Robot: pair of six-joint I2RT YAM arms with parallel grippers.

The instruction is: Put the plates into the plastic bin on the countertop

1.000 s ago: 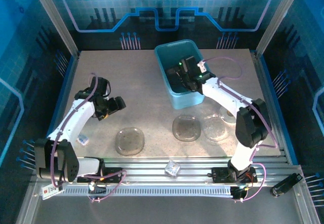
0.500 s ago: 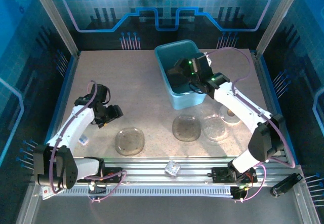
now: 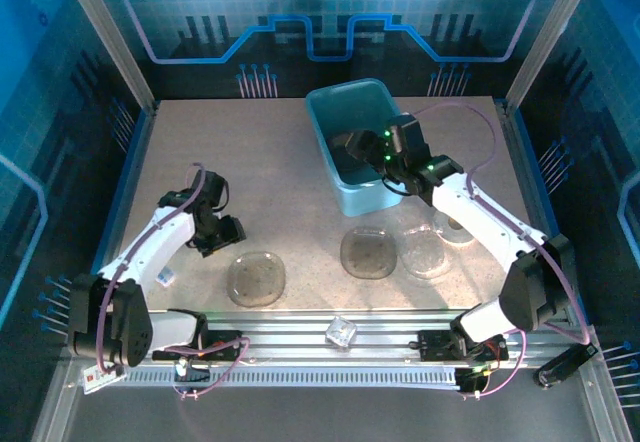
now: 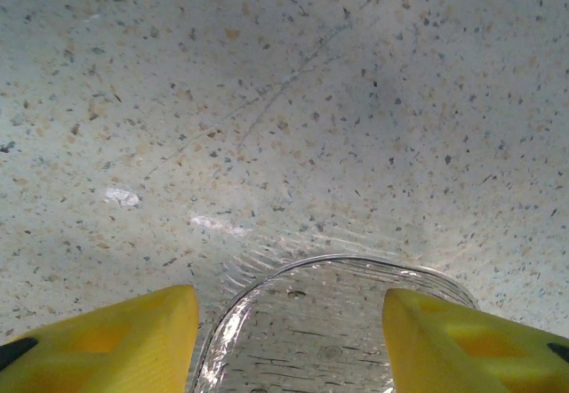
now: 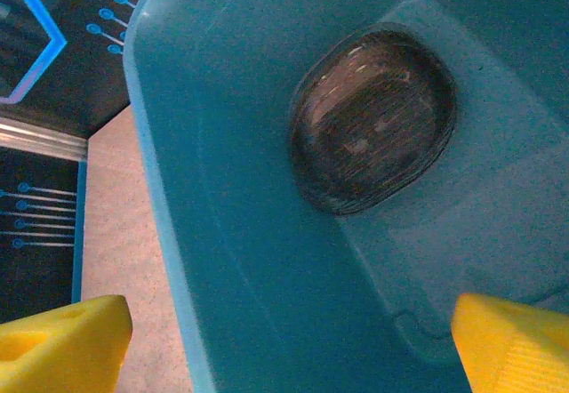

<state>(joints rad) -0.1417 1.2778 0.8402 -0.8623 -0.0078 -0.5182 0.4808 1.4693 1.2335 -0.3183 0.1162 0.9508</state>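
"Where are the plates (image 3: 257,278) lying?"

"Three smoky clear ones are lying flat and apart along the near side of the countertop (image 3: 270,162). A darker stack (image 5: 373,117) is sitting on the floor of the teal bin (image 3: 368,200), standing upright at the back."

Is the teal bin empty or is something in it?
Not empty: the plastic bin holds at least one brown plate lying flat on its floor.
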